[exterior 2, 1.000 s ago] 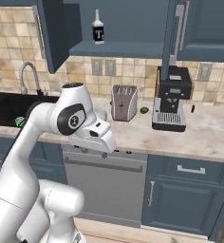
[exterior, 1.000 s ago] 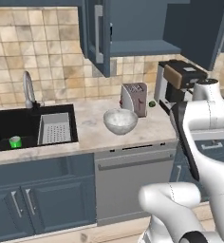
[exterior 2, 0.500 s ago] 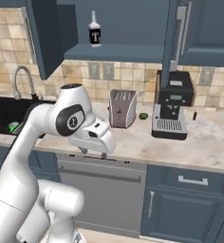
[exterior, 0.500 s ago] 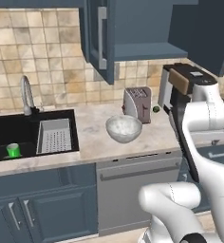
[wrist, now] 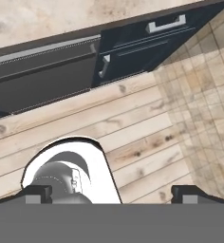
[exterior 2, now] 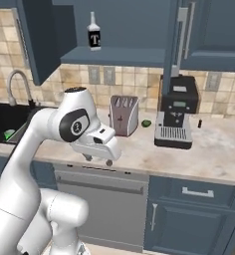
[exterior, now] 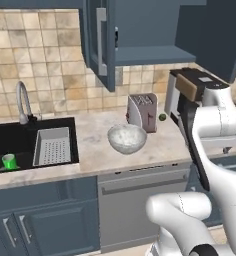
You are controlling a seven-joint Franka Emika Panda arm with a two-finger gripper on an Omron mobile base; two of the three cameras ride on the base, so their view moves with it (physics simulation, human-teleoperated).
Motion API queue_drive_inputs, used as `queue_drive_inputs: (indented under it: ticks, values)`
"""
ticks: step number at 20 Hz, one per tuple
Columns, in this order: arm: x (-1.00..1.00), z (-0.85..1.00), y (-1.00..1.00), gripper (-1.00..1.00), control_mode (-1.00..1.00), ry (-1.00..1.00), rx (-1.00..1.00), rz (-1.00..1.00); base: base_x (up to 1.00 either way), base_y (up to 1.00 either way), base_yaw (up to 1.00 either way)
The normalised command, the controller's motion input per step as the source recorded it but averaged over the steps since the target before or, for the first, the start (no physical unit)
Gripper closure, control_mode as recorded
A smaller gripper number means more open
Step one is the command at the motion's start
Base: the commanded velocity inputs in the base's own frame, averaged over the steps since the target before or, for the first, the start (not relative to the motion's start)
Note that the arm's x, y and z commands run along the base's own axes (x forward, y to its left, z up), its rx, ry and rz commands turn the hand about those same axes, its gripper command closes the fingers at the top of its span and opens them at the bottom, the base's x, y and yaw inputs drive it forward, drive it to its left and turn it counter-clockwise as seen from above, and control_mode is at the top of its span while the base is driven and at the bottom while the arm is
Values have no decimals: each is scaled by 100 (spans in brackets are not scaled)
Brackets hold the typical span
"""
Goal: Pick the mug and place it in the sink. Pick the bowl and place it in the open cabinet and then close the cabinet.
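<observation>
- The hand (exterior 2: 105, 149) hangs at the front edge of the surface (exterior 2: 209, 154), pointing down at the wooden floor (wrist: 133, 137); its fingertips (wrist: 190, 193) stand wide apart and carry nothing.
- The mug (exterior: 9, 161) stands upright inside the sink (exterior: 10, 145), well away from the hand, beside the grey tray (exterior: 52, 145) and below the tap (exterior: 23, 102).
- The bowl (exterior: 127, 138) rests on the surface just in front of the toaster (exterior: 142, 112), near the hand, which does not touch it.
- The cabinet (exterior: 140, 30) hangs above the hand with its door (exterior: 100, 40) swung open; a dark bottle (exterior 2: 93, 31) stands on its shelf.
- A coffee machine (exterior 2: 176, 112) stands further along the surface, with a small green ball (exterior 2: 146, 123) between it and the toaster.
</observation>
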Motion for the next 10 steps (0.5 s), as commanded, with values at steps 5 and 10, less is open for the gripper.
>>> queue_drive_inputs:
  ticks: [5, 10]
  values:
    - [0, 0, 0, -100, 100, 0, 0, 0, 42, 0, 3]
    - [0, 0, 0, -100, 100, 0, 0, 0, 79, 0, 6]
